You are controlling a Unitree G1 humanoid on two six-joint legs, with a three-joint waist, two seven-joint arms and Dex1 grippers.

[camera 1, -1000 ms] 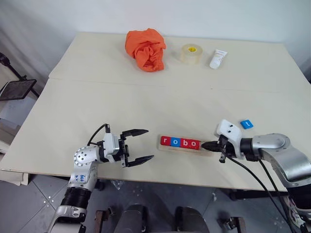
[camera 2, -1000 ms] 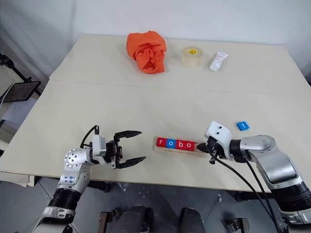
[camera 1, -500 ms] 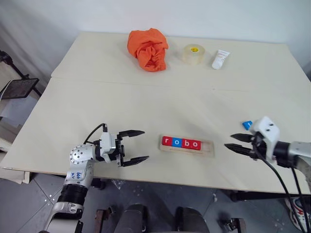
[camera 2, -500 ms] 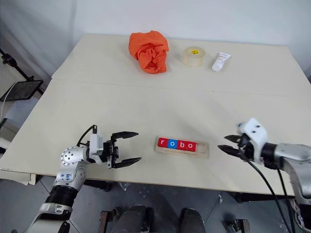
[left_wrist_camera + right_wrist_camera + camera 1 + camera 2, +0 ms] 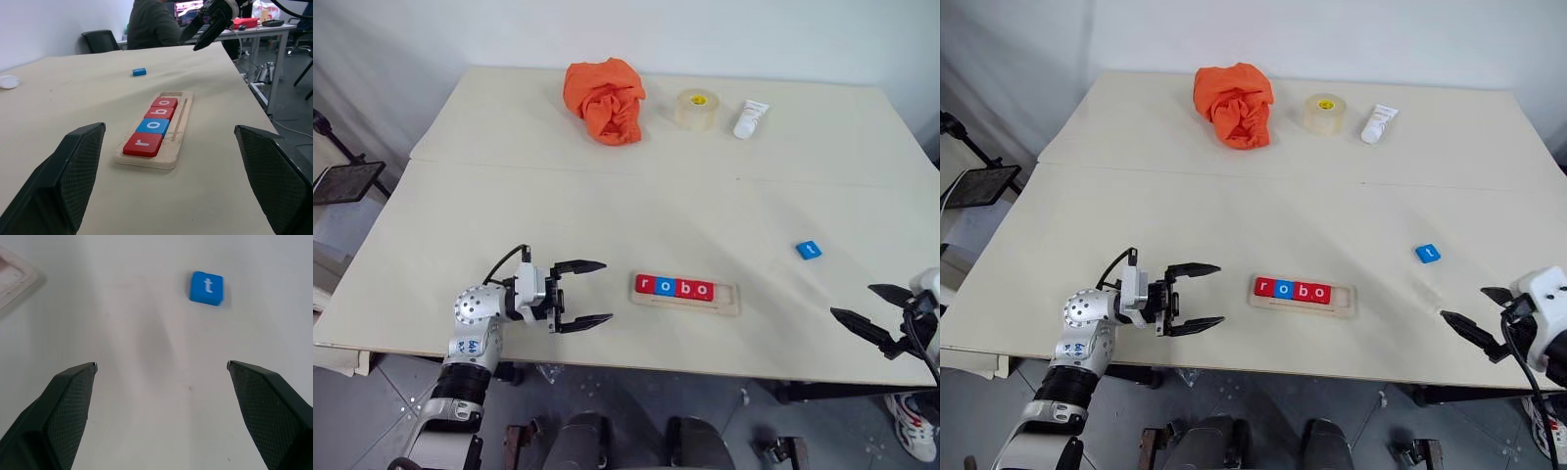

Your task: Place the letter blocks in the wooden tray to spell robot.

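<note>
While 4 letter blocks (image 5: 675, 287) sit in the wooden tray (image 5: 728, 297) near the table's (image 5: 607, 206) front edge, the blue t block (image 5: 809, 250) lies unobstructed toward its right edge, both the left gripper (image 5: 583, 294) and right gripper (image 5: 873, 311) spread apart and empty, with an orange cloth (image 5: 605, 98), tape roll (image 5: 696, 108) and white tube (image 5: 750, 118) along the far edge.

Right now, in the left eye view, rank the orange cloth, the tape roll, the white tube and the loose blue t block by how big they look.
1. Orange cloth, largest by far.
2. Tape roll.
3. White tube, slightly smaller than the tape.
4. Blue t block, smallest, though it lies nearer the camera than the other three.
</note>
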